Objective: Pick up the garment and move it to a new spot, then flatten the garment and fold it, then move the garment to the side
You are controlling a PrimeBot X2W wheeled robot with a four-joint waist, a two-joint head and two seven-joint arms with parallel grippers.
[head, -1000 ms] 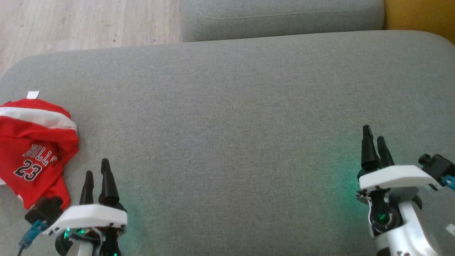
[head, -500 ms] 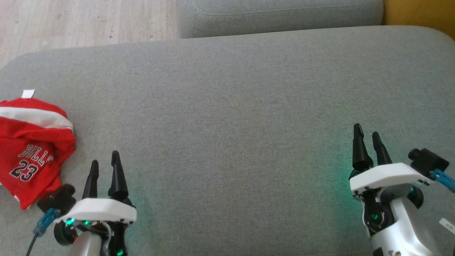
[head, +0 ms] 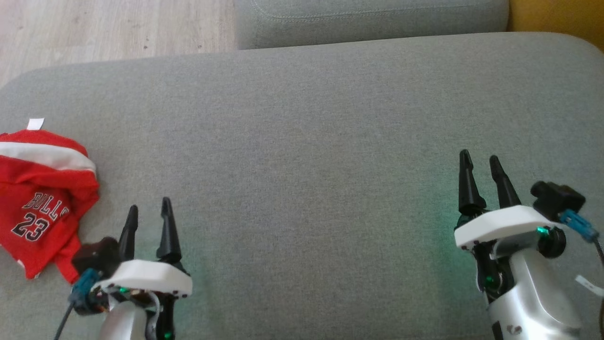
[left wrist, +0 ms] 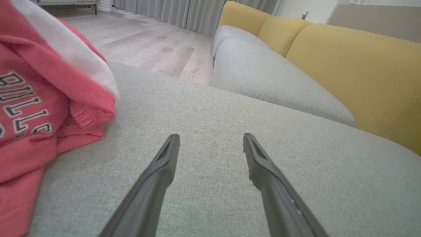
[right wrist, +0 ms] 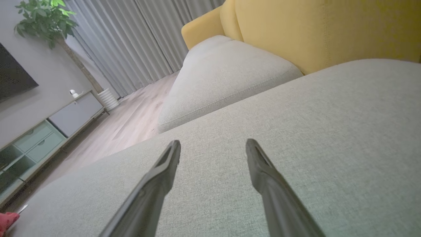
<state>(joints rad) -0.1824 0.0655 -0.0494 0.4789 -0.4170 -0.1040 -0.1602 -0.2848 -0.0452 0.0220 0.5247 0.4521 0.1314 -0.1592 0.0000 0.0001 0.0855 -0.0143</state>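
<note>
The garment (head: 40, 198) is a red jersey with a white band and "BULLS 23" lettering, lying crumpled at the left edge of the grey cushion (head: 306, 141). My left gripper (head: 150, 208) stands open just right of the garment, apart from it, with nothing between its fingers. In the left wrist view the garment (left wrist: 42, 108) bunches up at the left, beside my open left gripper (left wrist: 211, 138). Far to the right, my right gripper (head: 479, 158) is open over bare cushion. The right wrist view has my right gripper (right wrist: 213, 144) open, and a red scrap of the garment (right wrist: 6, 220) at the bottom left corner.
A second grey cushion (head: 368, 21) lies behind the first. Wooden floor (head: 108, 26) shows at the top left, beyond the cushion's rounded edge. Yellow sofa backs (left wrist: 355, 62) rise on the right. A cabinet (right wrist: 49, 128), curtains and a plant (right wrist: 42, 19) stand far off.
Both grippers have moved a little forward and inward over the cushion. The whole picture has shifted slightly, so the camera moved. The garment lies as before.
</note>
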